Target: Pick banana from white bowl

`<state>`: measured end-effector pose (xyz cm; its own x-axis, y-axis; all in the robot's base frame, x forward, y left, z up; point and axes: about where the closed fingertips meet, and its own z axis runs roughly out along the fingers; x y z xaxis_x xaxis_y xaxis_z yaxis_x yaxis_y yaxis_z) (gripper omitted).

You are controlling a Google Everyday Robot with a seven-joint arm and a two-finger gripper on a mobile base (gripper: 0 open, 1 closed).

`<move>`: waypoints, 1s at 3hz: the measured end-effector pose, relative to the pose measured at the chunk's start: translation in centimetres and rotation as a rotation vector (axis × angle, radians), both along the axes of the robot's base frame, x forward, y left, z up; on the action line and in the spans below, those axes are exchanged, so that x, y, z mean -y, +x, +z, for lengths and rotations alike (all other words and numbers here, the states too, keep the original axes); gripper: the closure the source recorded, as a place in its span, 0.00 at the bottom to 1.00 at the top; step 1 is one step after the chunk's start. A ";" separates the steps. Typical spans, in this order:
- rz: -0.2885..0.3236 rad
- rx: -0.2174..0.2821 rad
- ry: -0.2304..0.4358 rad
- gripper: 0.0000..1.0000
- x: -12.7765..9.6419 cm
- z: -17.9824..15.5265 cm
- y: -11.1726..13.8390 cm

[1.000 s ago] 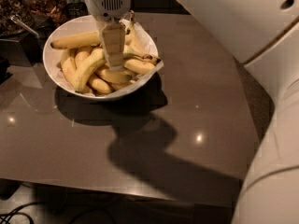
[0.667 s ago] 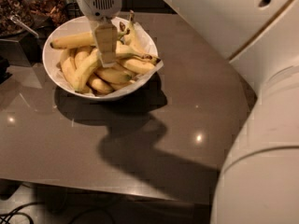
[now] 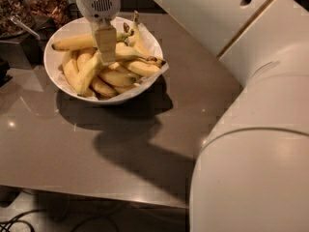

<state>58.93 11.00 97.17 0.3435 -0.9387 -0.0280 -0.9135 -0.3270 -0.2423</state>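
Observation:
The white bowl (image 3: 58, 74) stands at the back left of the grey table (image 3: 145, 144), full of yellow bananas. An arched banana (image 3: 137, 56) with a dark brown stem end lies on top of the pile, pointing at the right rim. Its left end runs under my gripper. A long, nearly straight banana (image 3: 72, 42) lies across the back of the bowl. My gripper (image 3: 107, 57) hangs from above into the middle of the bowl, its tip just above the top bananas. I cannot see whether it holds any of them.
Dark containers of snacks (image 3: 46, 4) and a metal handle (image 3: 21, 27) stand behind the bowl at the back left. My white arm and body (image 3: 251, 139) fill the right side. The table's front edge (image 3: 96, 197) is near, with cables (image 3: 19, 221) on the floor.
My gripper has moved left and back across the bowl, from the right of its middle to over the centre. The bananas and bowl have not visibly shifted.

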 end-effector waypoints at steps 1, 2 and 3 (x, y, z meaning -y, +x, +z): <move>-0.003 -0.015 -0.024 0.42 0.1 -1.1 0.4; -0.003 -0.036 -0.055 0.42 0.3 -2.4 0.4; -0.009 -0.058 -0.080 0.41 0.7 -3.7 0.4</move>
<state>59.33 10.26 93.48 0.3353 -0.9417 0.0273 -0.9280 -0.3352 -0.1624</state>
